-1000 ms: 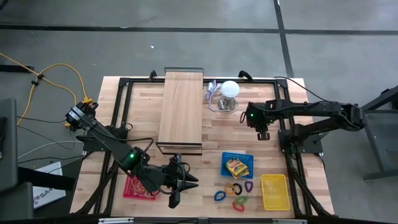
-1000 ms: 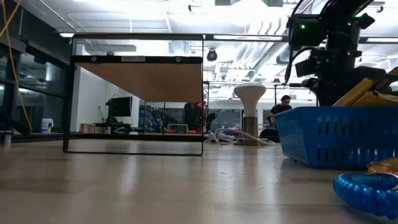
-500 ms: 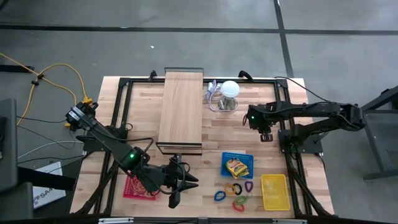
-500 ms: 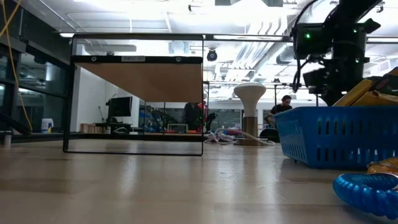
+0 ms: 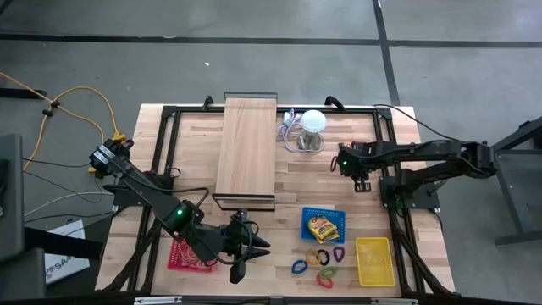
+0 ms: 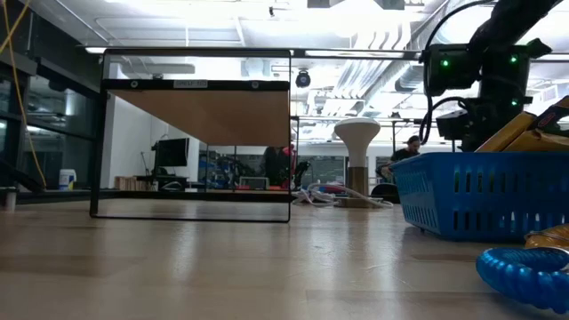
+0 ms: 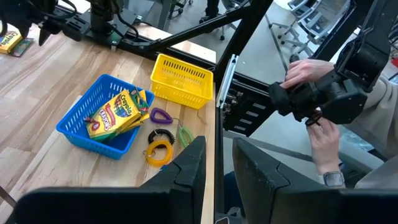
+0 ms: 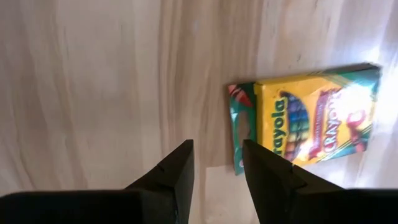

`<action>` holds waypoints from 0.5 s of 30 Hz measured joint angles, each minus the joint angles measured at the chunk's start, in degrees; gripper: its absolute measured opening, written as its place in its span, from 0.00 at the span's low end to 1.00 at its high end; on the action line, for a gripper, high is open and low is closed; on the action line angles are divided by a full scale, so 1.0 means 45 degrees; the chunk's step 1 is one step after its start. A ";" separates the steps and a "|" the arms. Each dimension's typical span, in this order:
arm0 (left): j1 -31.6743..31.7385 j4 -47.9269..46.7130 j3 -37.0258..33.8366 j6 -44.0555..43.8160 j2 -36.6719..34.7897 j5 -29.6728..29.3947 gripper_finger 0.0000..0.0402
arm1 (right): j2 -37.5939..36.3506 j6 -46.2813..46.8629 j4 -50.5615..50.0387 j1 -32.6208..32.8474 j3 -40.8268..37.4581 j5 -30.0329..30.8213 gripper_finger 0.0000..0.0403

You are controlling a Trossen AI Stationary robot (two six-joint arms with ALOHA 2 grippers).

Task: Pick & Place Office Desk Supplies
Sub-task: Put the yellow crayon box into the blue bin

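While your right hand (image 5: 360, 180) hovers with fingers spread and empty over open desk (image 5: 305, 182), a yellow Crayola crayon pack (image 8: 311, 121) lies flat just ahead of its fingertips in the wrist view. Your left hand (image 5: 246, 254), also parted and holding nothing, sits near the desk's front edge beside a red basket (image 5: 182, 254). You have two more Crayola packs (image 7: 115, 112) in the blue basket (image 5: 323, 224), one yellow basket (image 5: 374, 260) near the right edge, and about five loop clips (image 5: 319, 261) between.
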 joint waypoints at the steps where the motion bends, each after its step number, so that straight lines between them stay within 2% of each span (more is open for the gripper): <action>1: 0.0000 0.0000 0.0003 0.0000 -0.0004 0.0000 0.19 | 0.0004 0.0089 0.0073 0.0005 -0.0076 0.0003 0.31; 15: 0.0000 0.0000 0.0001 0.0000 0.0000 0.0000 0.19 | 0.0004 0.0625 0.0223 0.0204 -0.0268 0.0721 0.31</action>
